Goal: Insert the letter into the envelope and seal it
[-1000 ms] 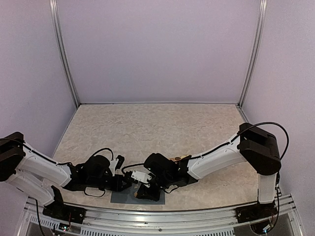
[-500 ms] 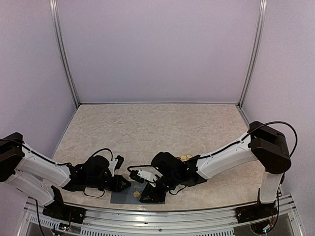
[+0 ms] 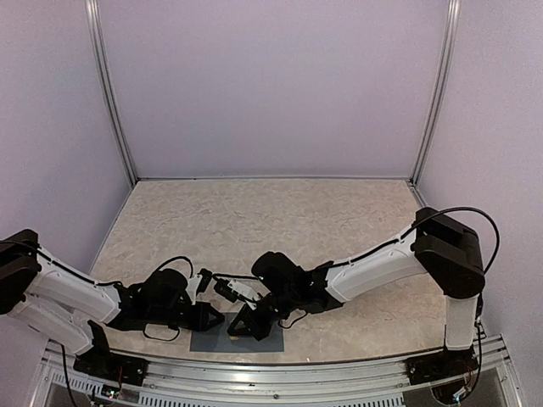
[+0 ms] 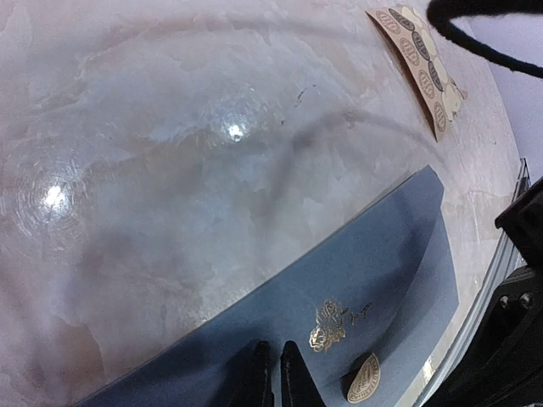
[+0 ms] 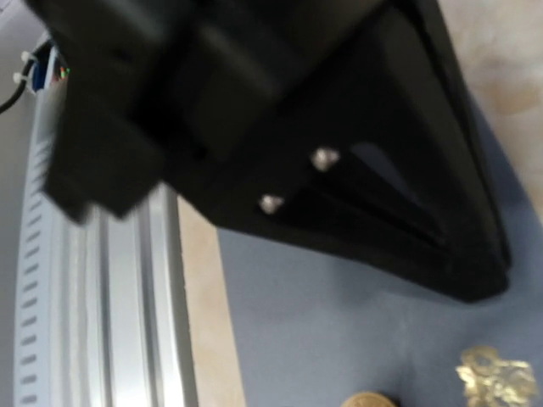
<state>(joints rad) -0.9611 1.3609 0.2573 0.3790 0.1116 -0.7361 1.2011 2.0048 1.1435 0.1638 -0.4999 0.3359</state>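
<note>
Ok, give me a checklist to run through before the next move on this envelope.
1. Letter inside the envelope: cannot tell; no beige sheet is in view.
2. Envelope flat on the table: ok.
3. Round gold sticker on the envelope, beside its gold emblem: ok; whether it holds the flap down, cannot tell.
4. Left end effector shut, tips at the envelope: ok.
5. Right end effector shut, over the envelope: ok; whether it touches the paper, cannot tell.
6. Sticker sheet lying apart from the envelope: ok.
</note>
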